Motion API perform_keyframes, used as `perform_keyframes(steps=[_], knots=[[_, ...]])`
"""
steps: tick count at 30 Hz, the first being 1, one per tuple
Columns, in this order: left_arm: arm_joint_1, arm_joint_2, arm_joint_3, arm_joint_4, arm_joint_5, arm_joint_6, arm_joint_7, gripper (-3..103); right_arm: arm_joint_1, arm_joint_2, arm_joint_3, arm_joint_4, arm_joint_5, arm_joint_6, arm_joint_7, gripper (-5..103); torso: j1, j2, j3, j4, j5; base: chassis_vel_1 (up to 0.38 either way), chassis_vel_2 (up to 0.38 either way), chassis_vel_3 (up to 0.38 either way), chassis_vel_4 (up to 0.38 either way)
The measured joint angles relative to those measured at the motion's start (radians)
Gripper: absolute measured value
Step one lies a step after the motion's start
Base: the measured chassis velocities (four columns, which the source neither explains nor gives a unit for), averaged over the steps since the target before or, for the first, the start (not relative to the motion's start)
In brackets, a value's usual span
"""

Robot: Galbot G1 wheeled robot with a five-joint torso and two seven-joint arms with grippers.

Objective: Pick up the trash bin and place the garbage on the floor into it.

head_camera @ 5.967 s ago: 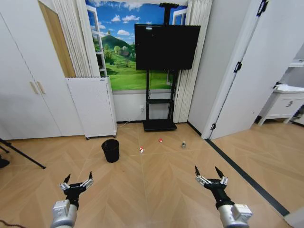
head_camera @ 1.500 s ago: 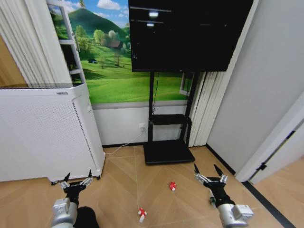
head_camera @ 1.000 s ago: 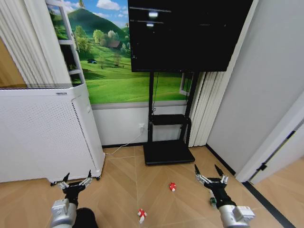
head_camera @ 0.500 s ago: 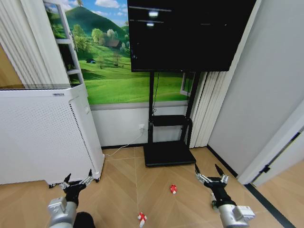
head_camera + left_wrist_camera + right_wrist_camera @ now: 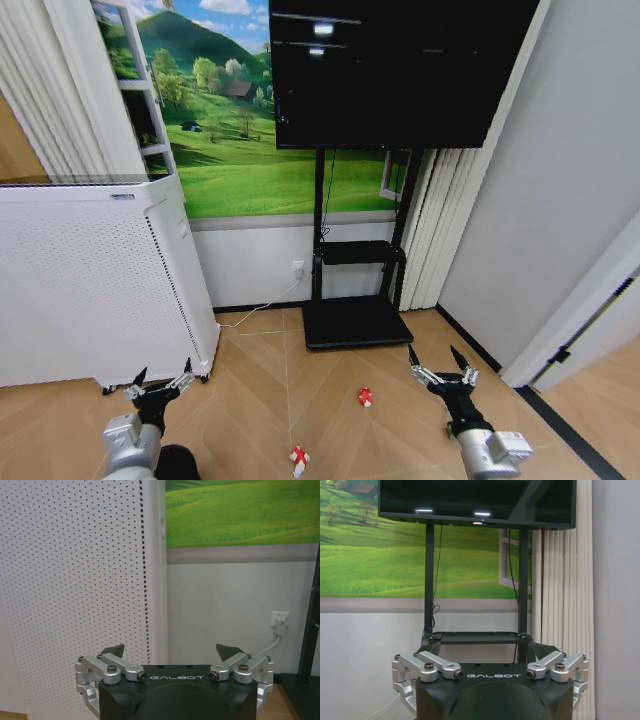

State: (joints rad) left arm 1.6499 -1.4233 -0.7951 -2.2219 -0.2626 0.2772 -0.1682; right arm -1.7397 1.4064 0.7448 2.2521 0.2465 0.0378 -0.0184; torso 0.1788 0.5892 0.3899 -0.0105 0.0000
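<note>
the trash bin (image 5: 176, 463), barely glimpsed beneath the spread-fingered, empty left gripper (image 5: 159, 385), could be knocked over if approached blind; the right gripper (image 5: 440, 372) is likewise spread and empty.

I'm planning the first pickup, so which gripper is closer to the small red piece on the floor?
Right. The right gripper hovers open high above the floor, short of the small red piece; the left gripper, also open, hangs well across the floor by the white appliance.

Herringbone wood floor (image 5: 260, 390) — red-and-white wrapper (image 5: 298, 458), tiny red piece (image 5: 366, 397), black stand base (image 5: 356, 324).
</note>
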Motion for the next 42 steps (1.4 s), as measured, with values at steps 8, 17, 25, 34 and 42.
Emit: perform_keyframes(steps=[8,17,25,34,42], knots=[[0.005,0.001,-0.003,-0.005,0.005,-0.007,0.004,100,-0.007,0.002,0.004,0.008,-0.001,0.004,-0.001,100,-0.014,-0.036,-0.021,0.0,0.0,0.0,0.0,0.0,0.0],[0.013,0.0,-0.007,-0.015,0.007,-0.011,0.006,100,-0.014,0.004,0.005,0.014,-0.001,0.01,-0.006,100,-0.03,-0.076,-0.046,0.0,0.0,0.0,0.0,0.0,0.0],[0.016,-0.002,-0.01,-0.018,0.009,-0.013,0.008,100,-0.013,0.003,0.005,0.014,-0.001,0.012,-0.007,100,-0.045,-0.116,-0.071,0.0,0.0,0.0,0.0,0.0,0.0],[0.012,-0.001,-0.01,-0.016,0.012,-0.013,0.012,100,-0.008,0.003,0.001,0.01,0.007,0.03,-0.011,100,-0.057,-0.148,-0.091,0.0001,0.0,0.0,0.0,0.0,0.0],[0.011,-0.001,-0.008,-0.012,0.014,-0.013,0.019,100,-0.008,0.002,0.002,0.007,0.007,0.035,-0.013,100,-0.066,-0.174,-0.107,0.0,0.0,0.0,0.0,0.0,0.0]])
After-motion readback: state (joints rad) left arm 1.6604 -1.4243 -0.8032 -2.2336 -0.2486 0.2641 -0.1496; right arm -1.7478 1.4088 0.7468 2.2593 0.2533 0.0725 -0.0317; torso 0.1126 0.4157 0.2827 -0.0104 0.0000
